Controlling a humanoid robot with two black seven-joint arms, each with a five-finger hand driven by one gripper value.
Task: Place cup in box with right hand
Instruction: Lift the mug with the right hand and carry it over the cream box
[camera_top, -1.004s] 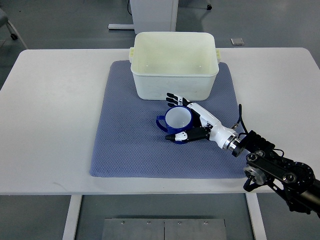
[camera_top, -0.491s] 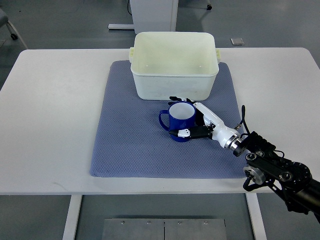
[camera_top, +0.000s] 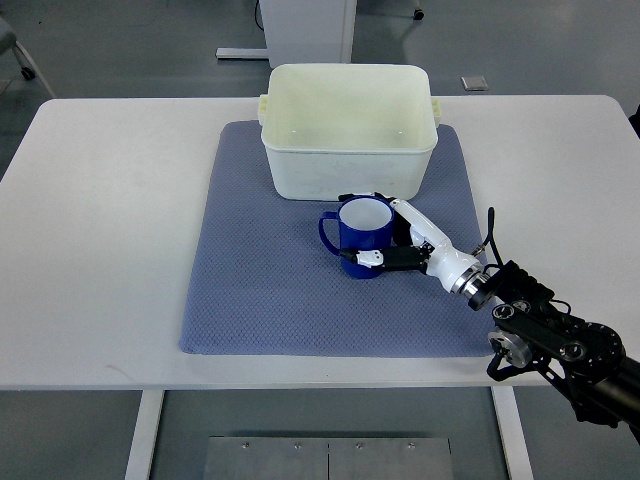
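Note:
A blue cup (camera_top: 361, 236) with a white inside stands upright over the blue-grey mat (camera_top: 260, 270), its handle pointing left. My right hand (camera_top: 385, 232) reaches in from the lower right and is shut on the cup, thumb across its front and fingers behind its rim. Just beyond the cup sits the cream plastic box (camera_top: 350, 130), open on top with nothing visible inside. The cup is close to the box's front wall. No left arm shows.
The mat lies on a white table (camera_top: 100, 220). My right arm's black wrist and forearm (camera_top: 550, 335) hang over the table's front right edge. A white cabinet base (camera_top: 305, 25) stands on the floor behind the table.
The cup went from tilted toward the camera to upright. My right hand has carried it slightly up and toward the box.

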